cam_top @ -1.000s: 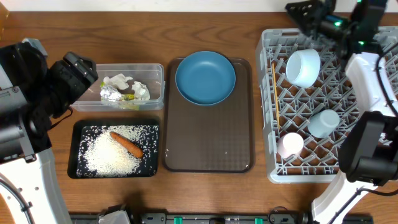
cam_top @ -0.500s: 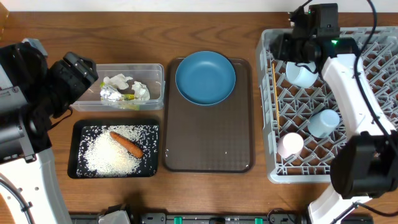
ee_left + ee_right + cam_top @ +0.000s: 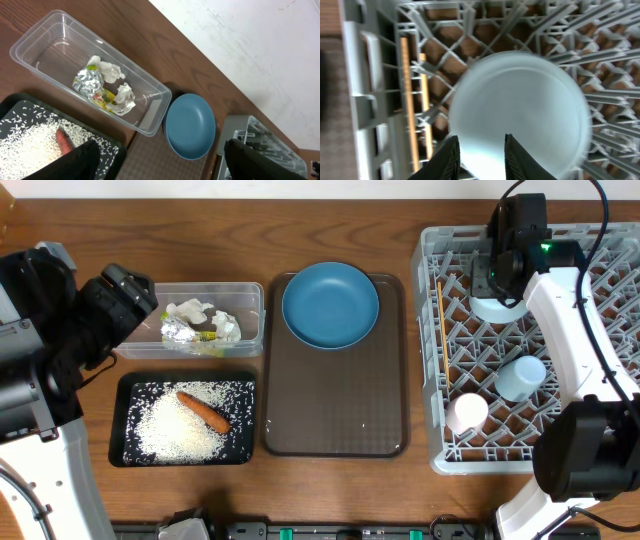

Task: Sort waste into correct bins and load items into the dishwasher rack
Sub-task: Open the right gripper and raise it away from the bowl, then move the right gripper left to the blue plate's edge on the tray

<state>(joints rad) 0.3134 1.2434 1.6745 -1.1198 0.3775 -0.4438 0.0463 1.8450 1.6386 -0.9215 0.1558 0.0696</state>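
The white bowl (image 3: 497, 308) (image 3: 520, 110) sits in the grey dishwasher rack (image 3: 600, 340), and my right gripper (image 3: 497, 278) (image 3: 481, 137) hovers straight over it, jaws apart with nothing between them. Chopsticks (image 3: 440, 320) (image 3: 410, 100) lie along the rack's left side. A light blue cup (image 3: 520, 377) and a pink cup (image 3: 466, 412) stand nearer the front. The blue plate (image 3: 330, 305) (image 3: 190, 125) rests on the brown tray. My left gripper (image 3: 120, 300) (image 3: 165, 167) hangs wide open above the bins. The clear tub (image 3: 250, 290) holds paper (image 3: 105, 67) and wrapper (image 3: 90, 82). The black tray (image 3: 125, 450) holds rice (image 3: 180, 435) and the carrot (image 3: 205, 412).
The brown serving tray (image 3: 335, 400) lies between the bins and the rack, bare apart from the plate at its far end. The rack's pegs and walls surround the right gripper closely. A pale wall runs behind the table in the left wrist view.
My right arm swung from the rack's back edge to directly over the white bowl, which is now mostly covered from above, and its jaws narrowed a little. The left arm stayed still.
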